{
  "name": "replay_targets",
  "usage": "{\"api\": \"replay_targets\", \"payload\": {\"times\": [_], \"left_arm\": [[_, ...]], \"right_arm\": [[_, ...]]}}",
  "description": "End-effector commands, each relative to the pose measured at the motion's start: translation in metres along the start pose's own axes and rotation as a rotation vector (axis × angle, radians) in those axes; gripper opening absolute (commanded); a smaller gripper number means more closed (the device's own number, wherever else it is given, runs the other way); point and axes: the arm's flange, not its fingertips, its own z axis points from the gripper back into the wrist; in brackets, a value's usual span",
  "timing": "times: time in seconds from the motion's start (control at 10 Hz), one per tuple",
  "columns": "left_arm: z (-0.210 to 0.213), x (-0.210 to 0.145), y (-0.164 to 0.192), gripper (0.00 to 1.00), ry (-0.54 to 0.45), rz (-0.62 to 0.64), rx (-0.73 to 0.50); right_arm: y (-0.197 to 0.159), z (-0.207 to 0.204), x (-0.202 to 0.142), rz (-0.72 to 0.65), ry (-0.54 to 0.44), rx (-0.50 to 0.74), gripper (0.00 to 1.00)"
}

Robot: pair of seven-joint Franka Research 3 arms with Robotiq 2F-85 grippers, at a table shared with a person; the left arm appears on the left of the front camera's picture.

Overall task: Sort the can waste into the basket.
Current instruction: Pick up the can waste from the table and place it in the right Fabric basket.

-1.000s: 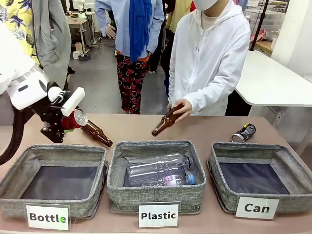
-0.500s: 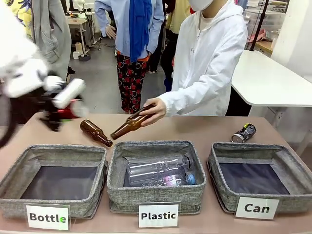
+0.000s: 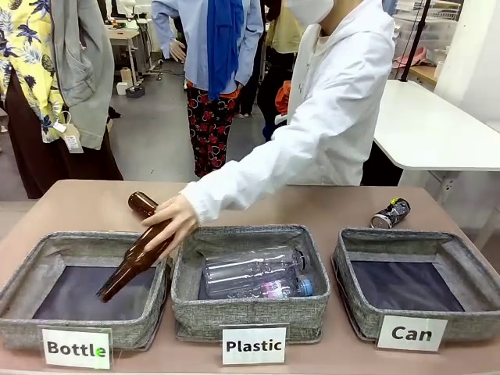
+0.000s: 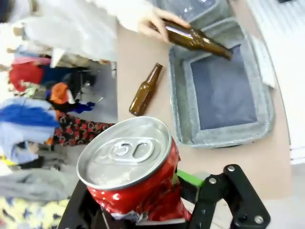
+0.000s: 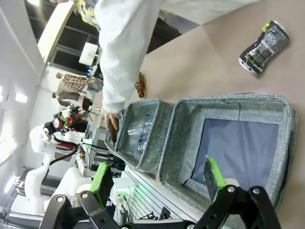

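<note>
High over the left end of the table [image 3: 328, 205], the left gripper [image 4: 138, 193] grips the crushed red can [image 4: 128, 162], well apart from the Can basket [image 3: 462, 269] at the right end, where the empty, wide-open right gripper [image 5: 158, 183] hangs nearer the black can [image 3: 391, 212] lying just beyond its far rim.

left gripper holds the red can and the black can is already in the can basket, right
Not quite. The black can lies on the table behind the Can basket, not in it; the front view shows that. The left gripper does hold the red can.
</note>
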Motion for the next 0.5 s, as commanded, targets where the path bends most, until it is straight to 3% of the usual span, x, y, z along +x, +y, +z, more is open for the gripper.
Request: {"api": "replay_targets", "payload": {"times": [0.0, 0.2, 0.4], "left_arm": [[-0.055, -0.004, -0.093, 0.0, -0.064, 0.089, 0.03], [-0.061, -0.03, -0.129, 0.0, -0.138, 0.201, 0.059], [-0.066, -0.039, -0.137, 0.0, -0.166, 0.174, 0.106]], "right_arm": [[-0.001, -0.001, 0.002, 0.027, -0.021, 0.022, 1.0], [-0.001, -0.001, 0.002, 0.027, -0.021, 0.022, 1.0], [-0.001, -0.001, 0.002, 0.027, -0.021, 0.022, 1.0]]}}
